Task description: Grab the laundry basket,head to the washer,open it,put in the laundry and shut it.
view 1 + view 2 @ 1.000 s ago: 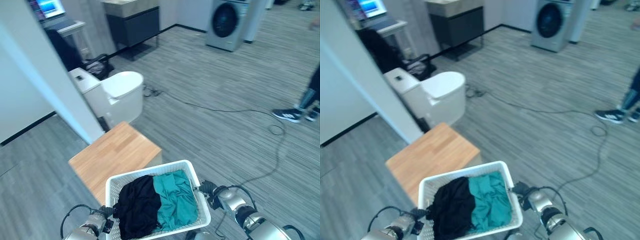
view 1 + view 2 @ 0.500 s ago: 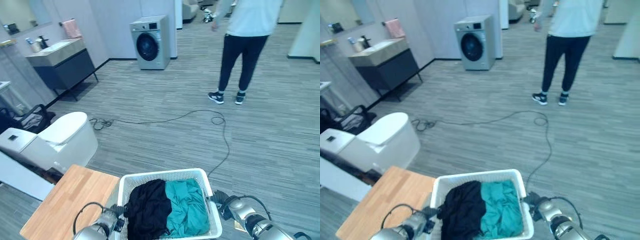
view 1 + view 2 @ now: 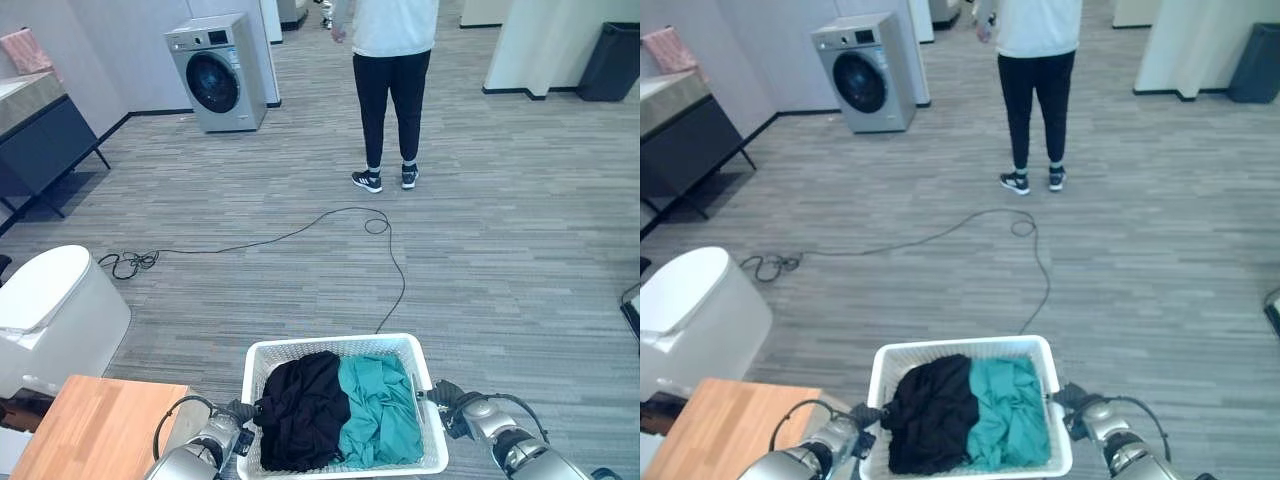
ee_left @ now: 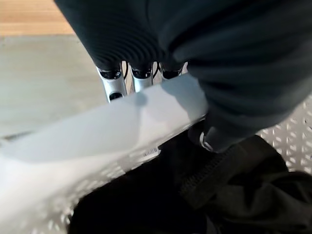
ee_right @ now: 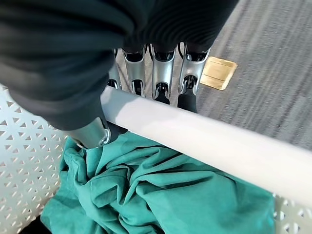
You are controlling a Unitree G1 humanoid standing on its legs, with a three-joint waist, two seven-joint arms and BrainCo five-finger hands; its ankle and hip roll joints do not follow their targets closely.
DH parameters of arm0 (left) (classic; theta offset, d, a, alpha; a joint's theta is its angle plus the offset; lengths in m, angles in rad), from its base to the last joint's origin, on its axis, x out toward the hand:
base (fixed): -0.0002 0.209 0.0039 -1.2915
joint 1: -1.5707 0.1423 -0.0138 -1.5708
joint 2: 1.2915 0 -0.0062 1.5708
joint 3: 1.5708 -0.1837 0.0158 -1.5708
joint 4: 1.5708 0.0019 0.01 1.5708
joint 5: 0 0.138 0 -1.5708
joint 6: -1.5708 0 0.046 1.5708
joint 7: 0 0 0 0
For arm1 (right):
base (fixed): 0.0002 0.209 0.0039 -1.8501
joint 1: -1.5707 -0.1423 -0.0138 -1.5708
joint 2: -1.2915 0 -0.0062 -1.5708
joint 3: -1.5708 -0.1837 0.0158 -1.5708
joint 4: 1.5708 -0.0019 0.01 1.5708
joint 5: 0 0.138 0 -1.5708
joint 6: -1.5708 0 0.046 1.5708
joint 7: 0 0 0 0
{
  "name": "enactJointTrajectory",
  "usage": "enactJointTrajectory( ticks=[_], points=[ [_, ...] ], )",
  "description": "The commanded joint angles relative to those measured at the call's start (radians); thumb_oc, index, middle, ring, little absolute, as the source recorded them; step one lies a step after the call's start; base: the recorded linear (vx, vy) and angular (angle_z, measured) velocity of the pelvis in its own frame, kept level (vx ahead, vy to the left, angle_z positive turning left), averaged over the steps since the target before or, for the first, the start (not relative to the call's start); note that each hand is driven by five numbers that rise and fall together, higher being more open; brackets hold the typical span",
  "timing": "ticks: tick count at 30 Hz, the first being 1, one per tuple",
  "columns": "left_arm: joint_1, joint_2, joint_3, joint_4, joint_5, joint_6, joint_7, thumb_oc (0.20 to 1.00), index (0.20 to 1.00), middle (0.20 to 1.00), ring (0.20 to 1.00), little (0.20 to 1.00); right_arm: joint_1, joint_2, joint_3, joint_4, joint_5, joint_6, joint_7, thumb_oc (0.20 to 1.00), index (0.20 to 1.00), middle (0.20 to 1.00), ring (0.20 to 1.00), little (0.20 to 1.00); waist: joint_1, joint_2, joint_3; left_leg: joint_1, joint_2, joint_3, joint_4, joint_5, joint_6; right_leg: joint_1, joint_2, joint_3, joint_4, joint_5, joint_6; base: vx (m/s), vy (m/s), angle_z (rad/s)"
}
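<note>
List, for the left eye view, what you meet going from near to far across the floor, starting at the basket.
White laundry basket → black cable loop → person's shoes → washer.

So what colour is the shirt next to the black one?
Teal, best seen in the right wrist view.

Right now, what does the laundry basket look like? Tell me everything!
The laundry basket is white plastic, rectangular, with small holes in its walls and a smooth thick rim. It sits level, held up over the grey floor. Inside lie black clothes on the robot's left and teal clothes on its right. The left robot hand and the right robot hand each curl around the rim at opposite ends.
</note>
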Motion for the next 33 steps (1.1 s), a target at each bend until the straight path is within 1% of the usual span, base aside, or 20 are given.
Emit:
enactJointTrajectory(
  ticks=[1, 9, 14, 16, 18, 20, 21, 22, 23, 25, 26, 27, 28, 29, 30, 31, 32, 33],
  points=[
    [-0.085, -0.01, 0.012, 0.009, -0.025, -0.045, -0.038, 0.2, 0.2, 0.2, 0.2, 0.2, -0.05, 0.087, -0.025, 0.073, 0.03, -0.052, 0.041, 0.2, 0.2, 0.2, 0.2, 0.2, 0.006, -0.049, -0.028, 0.0, -0.061, -0.014, -0.008, -0.057, -0.017, 0.077, -0.13, 0.045, -0.201, 0.187, 0.179, 0.06, 0.049, 0.16],
    [-0.091, -0.018, 0.007, 0.025, -0.02, -0.038, -0.034, 0.2, 0.2, 0.2, 0.2, 0.2, -0.056, 0.107, -0.014, 0.08, 0.033, -0.053, 0.045, 0.2, 0.2, 0.2, 0.2, 0.2, 0.024, -0.057, -0.04, 0.008, -0.071, -0.015, -0.004, -0.071, -0.013, 0.083, -0.143, 0.023, -0.204, 0.197, 0.187, 0.05, 0.029, 0.03],
    [-0.097, -0.022, 0.001, 0.028, -0.019, -0.036, -0.034, 0.2, 0.2, 0.2, 0.2, 0.2, -0.054, 0.116, -0.006, 0.07, 0.056, -0.054, 0.052, 0.2, 0.2, 0.2, 0.2, 0.2, 0.024, -0.058, -0.041, 0.005, -0.069, -0.005, -0.006, -0.067, -0.018, 0.079, -0.142, 0.014, -0.198, 0.201, 0.188, 0.01, 0.01, 0.01],
    [-0.11, -0.022, -0.004, 0.024, -0.02, -0.036, -0.033, 0.2, 0.2, 0.2, 0.2, 0.2, -0.055, 0.11, -0.017, 0.072, 0.071, -0.052, 0.054, 0.2, 0.2, 0.2, 0.2, 0.2, 0.017, -0.061, -0.032, -0.001, -0.072, -0.012, 0.014, -0.077, -0.017, 0.077, -0.151, 0.002, -0.176, 0.2, 0.189, 0.01, 0.017, 0.02],
    [-0.125, -0.021, -0.014, 0.014, -0.026, -0.038, -0.034, 0.2, 0.2, 0.2, 0.2, 0.2, -0.057, 0.099, -0.029, 0.079, 0.078, -0.051, 0.051, 0.2, 0.2, 0.2, 0.2, 0.2, 0.012, -0.062, -0.018, -0.005, -0.074, -0.017, 0.033, -0.09, -0.008, 0.051, -0.168, 0.006, -0.111, 0.207, 0.195, 0.01, 0.064, 0.05],
    [-0.135, -0.021, -0.025, 0.009, -0.029, -0.038, -0.034, 0.2, 0.2, 0.2, 0.2, 0.2, -0.057, 0.09, -0.037, 0.087, 0.084, -0.049, 0.049, 0.2, 0.2, 0.2, 0.2, 0.2, 0.004, -0.06, 0.0, -0.003, -0.078, -0.023, 0.035, -0.095, 0.003, 0.011, -0.18, 0.03, -0.029, 0.233, 0.203, 0.0, 0.078, 0.05],
    [-0.135, -0.021, -0.025, 0.009, -0.029, -0.038, -0.034, 0.2, 0.2, 0.2, 0.2, 0.2, -0.057, 0.09, -0.037, 0.087, 0.084, -0.049, 0.049, 0.2, 0.2, 0.2, 0.2, 0.2, 0.005, -0.06, -0.001, -0.004, -0.078, -0.023, 0.035, -0.095, 0.004, 0.009, -0.181, 0.031, -0.027, 0.232, 0.203, 0.02, 0.09, 0.05],
    [-0.137, -0.021, -0.03, 0.008, -0.029, -0.038, -0.034, 0.2, 0.2, 0.2, 0.2, 0.2, -0.058, 0.085, -0.041, 0.089, 0.083, -0.049, 0.05, 0.2, 0.2, 0.2, 0.2, 0.2, 0.0, -0.058, 0.008, 0.004, -0.083, -0.029, 0.033, -0.099, 0.013, -0.013, -0.188, 0.047, 0.026, 0.248, 0.208, 0.04, 0.114, 0.07],
    [-0.14, -0.022, -0.032, 0.007, -0.03, -0.037, -0.035, 0.2, 0.2, 0.2, 0.2, 0.2, -0.059, 0.08, -0.044, 0.09, 0.082, -0.048, 0.051, 0.2, 0.2, 0.2, 0.2, 0.2, -0.003, -0.053, 0.019, 0.017, -0.088, -0.029, 0.033, -0.108, 0.025, -0.036, -0.207, 0.05, 0.091, 0.269, 0.211, 0.06, 0.166, 0.03],
    [-0.144, -0.019, -0.031, 0.005, -0.033, -0.035, -0.033, 0.2, 0.2, 0.2, 0.2, 0.2, -0.062, 0.076, -0.046, 0.088, 0.082, -0.046, 0.052, 0.2, 0.2, 0.2, 0.2, 0.2, -0.008, -0.043, 0.043, 0.046, -0.093, -0.028, 0.03, -0.124, 0.044, -0.093, -0.224, 0.047, 0.22, 0.302, 0.21, 0.08, 0.15, -0.03],
    [-0.15, -0.018, -0.035, 0.009, -0.03, -0.034, -0.033, 0.2, 0.2, 0.2, 0.2, 0.2, -0.061, 0.074, -0.047, 0.091, 0.086, -0.047, 0.054, 0.2, 0.2, 0.2, 0.2, 0.2, -0.012, -0.04, 0.055, 0.054, -0.091, -0.031, 0.036, -0.132, 0.046, -0.119, -0.207, 0.045, 0.257, 0.3, 0.213, 0.07, 0.076, -0.14],
    [-0.15, -0.018, -0.035, 0.009, -0.03, -0.034, -0.033, 0.2, 0.2, 0.2, 0.2, 0.2, -0.061, 0.074, -0.047, 0.091, 0.086, -0.047, 0.054, 0.2, 0.2, 0.2, 0.2, 0.2, -0.012, -0.04, 0.055, 0.054, -0.091, -0.031, 0.036, -0.132, 0.046, -0.119, -0.207, 0.045, 0.257, 0.3, 0.213, 0.13, 0.014, -0.07],
    [-0.153, -0.013, -0.029, 0.017, -0.027, -0.03, -0.037, 0.2, 0.2, 0.2, 0.2, 0.2, -0.06, 0.071, -0.045, 0.091, 0.091, -0.046, 0.057, 0.2, 0.2, 0.2, 0.2, 0.2, -0.038, -0.043, 0.066, 0.071, -0.096, -0.057, 0.04, -0.14, 0.04, -0.194, -0.131, 0.073, 0.225, 0.266, 0.2, 0.16, -0.007, 0.11],
    [-0.159, -0.012, -0.025, 0.023, -0.022, -0.029, -0.036, 0.2, 0.2, 0.2, 0.2, 0.2, -0.065, 0.074, -0.043, 0.09, 0.094, -0.044, 0.058, 0.2, 0.2, 0.2, 0.2, 0.2, -0.044, -0.046, 0.07, 0.089, -0.103, -0.051, 0.035, -0.148, 0.033, -0.223, -0.135, 0.029, 0.152, 0.266, 0.194, 0.29, 0.007, 0.02],
    [-0.159, -0.011, -0.024, 0.025, -0.018, -0.029, -0.037, 0.2, 0.2, 0.2, 0.2, 0.2, -0.066, 0.076, -0.04, 0.085, 0.095, -0.044, 0.057, 0.2, 0.2, 0.2, 0.2, 0.2, -0.044, -0.042, 0.071, 0.115, -0.106, -0.057, 0.024, -0.174, 0.026, -0.211, -0.157, -0.001, 0.094, 0.254, 0.209, 0.39, -0.047, -0.09],
    [-0.157, -0.009, -0.012, 0.031, -0.014, -0.031, -0.039, 0.2, 0.2, 0.2, 0.2, 0.2, -0.069, 0.076, -0.037, 0.08, 0.092, -0.05, 0.053, 0.2, 0.2, 0.2, 0.2, 0.2, -0.043, -0.046, 0.065, 0.138, -0.105, -0.049, 0.016, -0.189, 0.004, -0.215, -0.163, -0.052, -0.089, 0.297, 0.217, 0.33, -0.05, -0.11],
    [-0.157, -0.009, -0.012, 0.031, -0.014, -0.031, -0.039, 0.2, 0.2, 0.2, 0.2, 0.2, -0.069, 0.076, -0.037, 0.08, 0.092, -0.05, 0.053, 0.2, 0.2, 0.2, 0.2, 0.2, -0.043, -0.044, 0.066, 0.139, -0.102, -0.049, 0.017, -0.189, 0.003, -0.211, -0.16, -0.053, -0.096, 0.301, 0.217, 0.32, -0.094, 0.18],
    [-0.155, -0.009, -0.004, 0.031, -0.008, -0.035, -0.039, 0.2, 0.2, 0.2, 0.2, 0.2, -0.068, 0.076, -0.036, 0.077, 0.093, -0.054, 0.053, 0.2, 0.2, 0.2, 0.2, 0.2, -0.051, -0.046, 0.065, 0.152, -0.101, -0.058, 0.021, -0.201, -0.007, -0.236, -0.153, -0.034, -0.179, 0.344, 0.227, 0.22, -0.057, 0.51]
  ],
)
